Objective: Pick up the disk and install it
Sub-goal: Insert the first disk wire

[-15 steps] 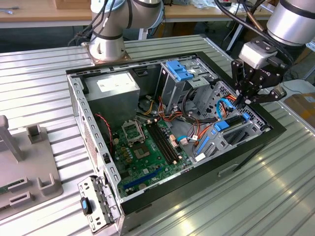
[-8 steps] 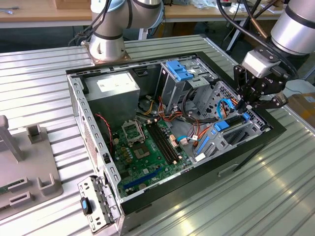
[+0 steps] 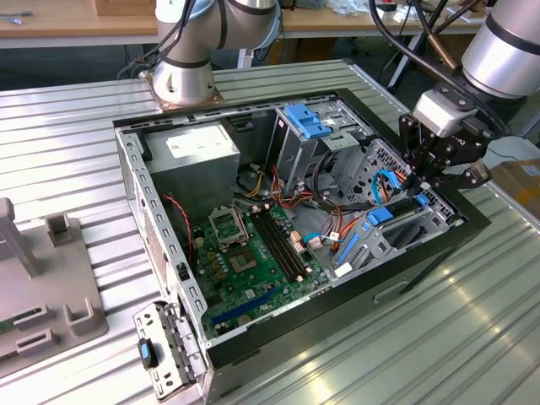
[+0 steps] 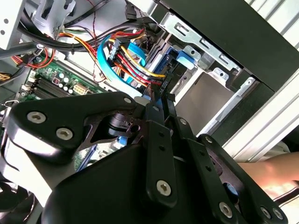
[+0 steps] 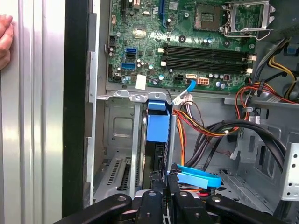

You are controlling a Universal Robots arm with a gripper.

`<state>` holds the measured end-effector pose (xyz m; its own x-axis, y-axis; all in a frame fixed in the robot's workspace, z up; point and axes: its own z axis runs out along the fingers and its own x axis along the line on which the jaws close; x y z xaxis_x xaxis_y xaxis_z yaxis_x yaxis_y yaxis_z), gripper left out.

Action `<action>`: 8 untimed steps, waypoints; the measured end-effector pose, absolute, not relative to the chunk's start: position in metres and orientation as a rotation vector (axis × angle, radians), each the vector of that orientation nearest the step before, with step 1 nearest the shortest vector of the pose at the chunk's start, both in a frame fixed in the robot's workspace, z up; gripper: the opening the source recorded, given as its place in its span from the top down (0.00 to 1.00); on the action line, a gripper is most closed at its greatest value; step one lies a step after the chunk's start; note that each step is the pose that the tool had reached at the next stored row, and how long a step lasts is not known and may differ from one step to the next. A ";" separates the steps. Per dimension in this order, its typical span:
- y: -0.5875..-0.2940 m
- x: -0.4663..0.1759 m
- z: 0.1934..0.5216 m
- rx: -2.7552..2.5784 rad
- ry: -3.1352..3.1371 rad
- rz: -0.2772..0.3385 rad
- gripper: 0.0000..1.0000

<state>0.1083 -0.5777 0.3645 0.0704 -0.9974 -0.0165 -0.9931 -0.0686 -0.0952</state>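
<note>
Currently the gripper (image 3: 419,187) hangs over the open computer case (image 3: 337,299), at the exterior view's right. We note the disk (image 3: 382,213) standing on edge in the metal drive cage (image 3: 443,221) there, its blue rail turned toward the gripper, directly beneath it. In the first wrist view the gripper (image 5: 163,181) sits right at the dark end of the disk (image 5: 158,123), just beside a flat blue cable (image 5: 198,177). Grasping or released: we cannot tell. The motherboard (image 3: 253,253) lies well apart, deeper in the case. A person's hand (image 5: 3,39) shows over the ribbed table (image 5: 37,116), outside the case wall.
</note>
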 end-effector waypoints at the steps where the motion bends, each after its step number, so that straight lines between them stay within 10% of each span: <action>1: -0.578 0.108 0.364 -2.237 2.087 -0.081 0.84; 8: -0.579 0.108 0.354 -2.231 2.093 -0.080 0.84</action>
